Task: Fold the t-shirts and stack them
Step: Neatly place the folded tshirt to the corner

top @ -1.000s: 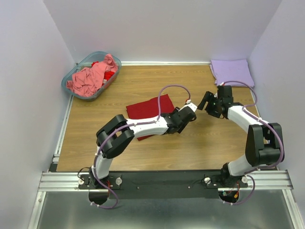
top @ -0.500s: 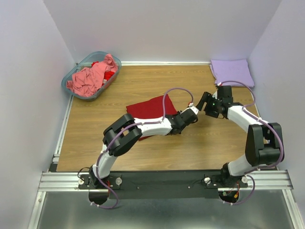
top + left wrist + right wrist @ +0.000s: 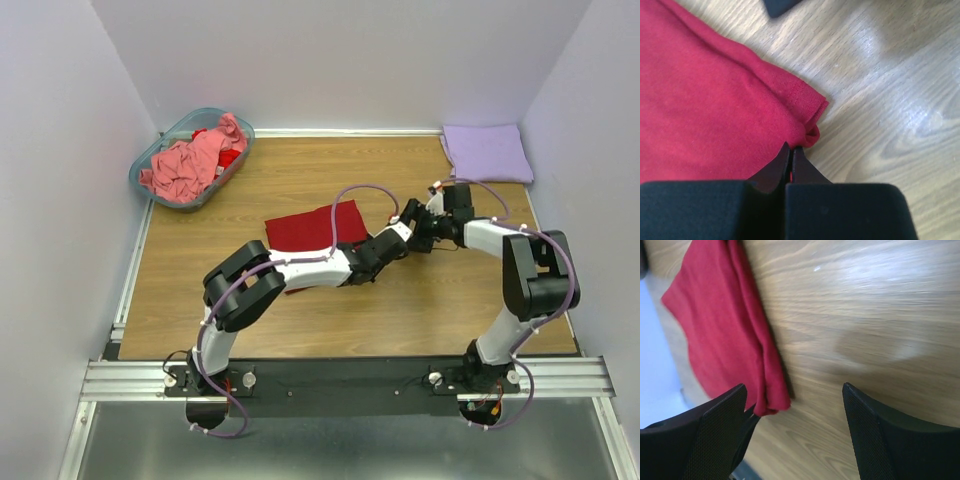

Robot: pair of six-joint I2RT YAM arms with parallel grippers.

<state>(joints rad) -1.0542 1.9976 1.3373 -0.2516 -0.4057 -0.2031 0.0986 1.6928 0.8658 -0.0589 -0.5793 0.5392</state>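
L hand [image 3: 791, 155] pinches dark red t-shirt [image 3: 315, 226] corner, long axis left-right.

Matt knit cloth t-shirt [image 3: 710, 95], glossy wood table [image 3: 880, 90].

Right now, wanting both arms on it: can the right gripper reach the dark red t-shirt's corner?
Probably yes: the right gripper hangs open right by the dark red t-shirt, only bare table between, though the left gripper pinches that corner.
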